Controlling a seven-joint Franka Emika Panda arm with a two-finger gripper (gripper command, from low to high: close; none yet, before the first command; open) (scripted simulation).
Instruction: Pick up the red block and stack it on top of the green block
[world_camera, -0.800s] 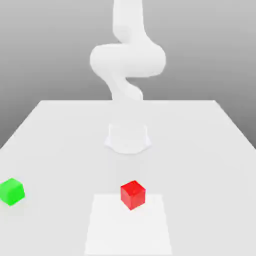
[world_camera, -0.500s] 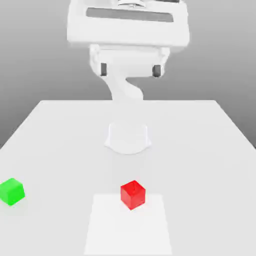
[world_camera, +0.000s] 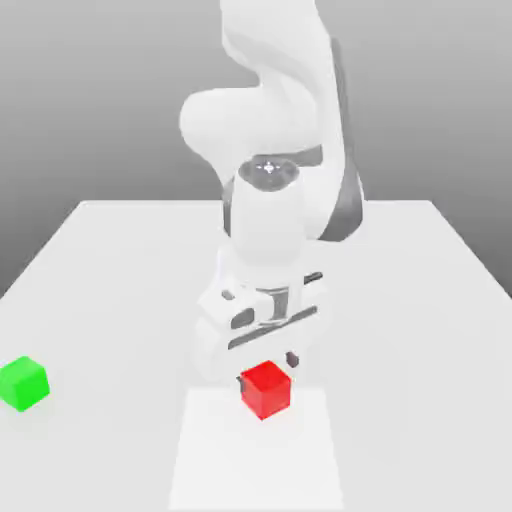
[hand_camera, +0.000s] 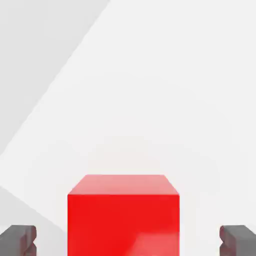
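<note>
Two blocks are sitting on the white table (world_camera: 110, 260), well apart from each other. The red block (world_camera: 266, 389) is resting on the paler square patch (world_camera: 256, 455) near the front edge, at roughly six o'clock from the arm's base, and the green block (world_camera: 23, 382) is lying far off toward eight o'clock, near the exterior view's left edge. The gripper (world_camera: 265, 362) is hanging just above and behind the red block, its white hand pointing down. In the hand view the red block (hand_camera: 123, 215) is sitting between the two dark fingertips (hand_camera: 18, 240), which are standing spread wide with a clear gap on each side of the cube, gripping nothing and touching neither face.
</note>
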